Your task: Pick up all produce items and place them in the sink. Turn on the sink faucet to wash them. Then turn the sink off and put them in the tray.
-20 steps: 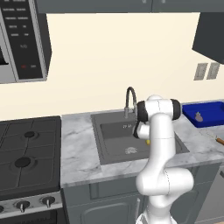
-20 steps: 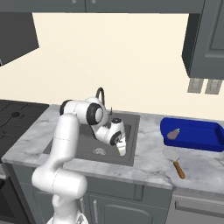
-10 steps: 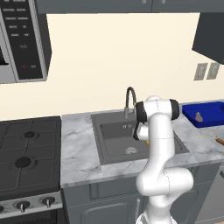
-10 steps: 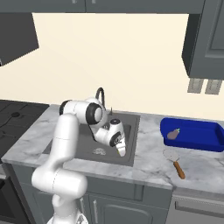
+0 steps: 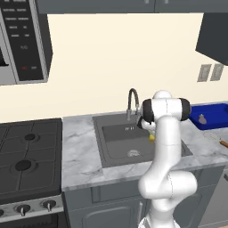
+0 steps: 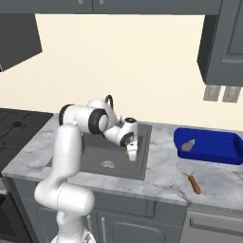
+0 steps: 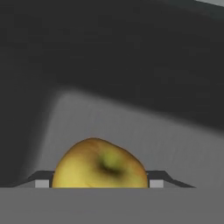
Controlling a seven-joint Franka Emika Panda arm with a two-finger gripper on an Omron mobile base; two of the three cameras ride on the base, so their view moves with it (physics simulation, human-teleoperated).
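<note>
Inside the dark grey sink, claw gripping round yellow fruit, smooth dimpled skin

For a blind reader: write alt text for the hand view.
A yellow fruit sits between the two finger tips of the gripper, low in the frame. Behind it lie the grey floor and dark walls of the sink.
</note>
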